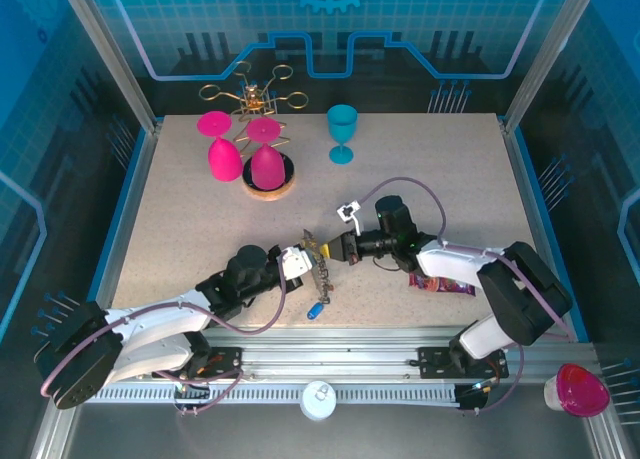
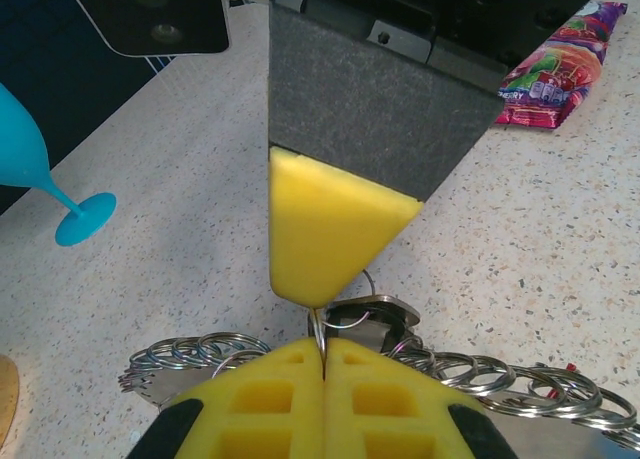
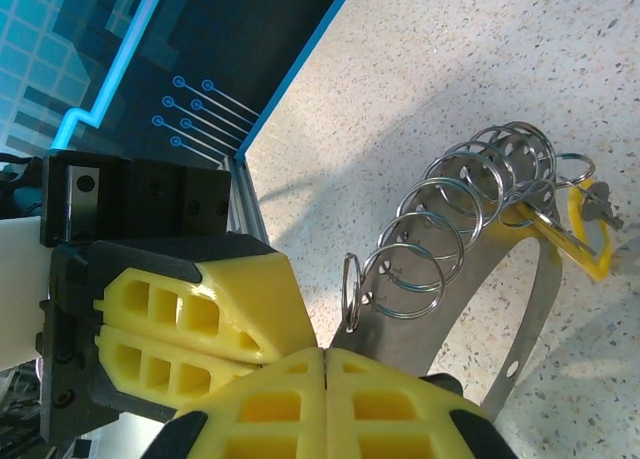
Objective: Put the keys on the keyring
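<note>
Your left tool (image 2: 322, 361) and right tool (image 3: 325, 359) are pinched shut, tip to tip, on the grey metal-band keyring (image 3: 520, 309) fringed with silvery split rings, probably steadying it for threading. One yellow-headed key (image 3: 585, 234) hangs on it; a blue-headed key (image 1: 315, 310) hangs from its near end.

Middle of the table (image 1: 180, 229), toward the near edge, the keyring (image 1: 318, 261) is pinched between the left gripper (image 1: 298, 263) on its left and the right gripper (image 1: 338, 249) on its right. A key (image 1: 314, 310) hangs from its near end. To the right, a sweet packet (image 1: 442, 283) lies partly under the right arm. Back left stands a wire rack (image 1: 256, 94), two upturned goblets (image 1: 224, 151) just before it, an upright goblet (image 1: 342, 134) to their right.
</note>
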